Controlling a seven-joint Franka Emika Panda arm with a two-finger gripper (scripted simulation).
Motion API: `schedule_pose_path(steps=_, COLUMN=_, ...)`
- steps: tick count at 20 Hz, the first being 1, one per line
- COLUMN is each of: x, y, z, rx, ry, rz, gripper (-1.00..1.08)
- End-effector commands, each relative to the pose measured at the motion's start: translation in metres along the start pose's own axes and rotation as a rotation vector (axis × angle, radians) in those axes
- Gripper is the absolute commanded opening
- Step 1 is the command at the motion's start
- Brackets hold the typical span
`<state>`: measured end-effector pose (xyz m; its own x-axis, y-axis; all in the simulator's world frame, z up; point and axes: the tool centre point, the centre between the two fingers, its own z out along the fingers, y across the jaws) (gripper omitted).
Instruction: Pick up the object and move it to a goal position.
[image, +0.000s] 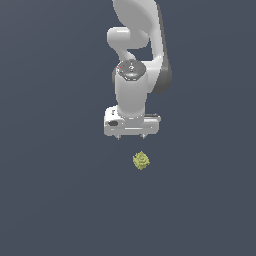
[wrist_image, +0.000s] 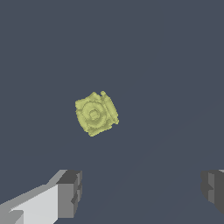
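Object (wrist_image: 96, 113) swirl face up, no clear long axis

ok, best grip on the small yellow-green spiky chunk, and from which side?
Come straight down from above and close the white pincer across the small yellow-green spiky chunk at its middle, on two opposite flanks. It lies free on the bare surface, swirl face up, roughly blocky, far narrower than the open jaws. It currently sits off the jaw line, so centre first.

Plain dark grey-blue ground (image: 50, 200)
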<state>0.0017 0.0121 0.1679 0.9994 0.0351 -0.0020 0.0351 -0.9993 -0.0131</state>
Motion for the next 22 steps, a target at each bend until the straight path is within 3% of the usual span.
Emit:
schedule_pose_path(steps=1, x=0.0, y=0.0, z=0.0, rx=0.0, ry=0.0, rz=0.0, gripper=1.0)
schedule_pose_path(steps=11, x=0.005, y=0.017, z=-0.001, rx=-0.032, ry=0.015, rz=-0.001, gripper=1.0)
schedule_pose_path(steps=22, x=0.008, y=0.013, z=0.004, rx=-0.032, ry=0.013, rz=-0.029, gripper=1.0)
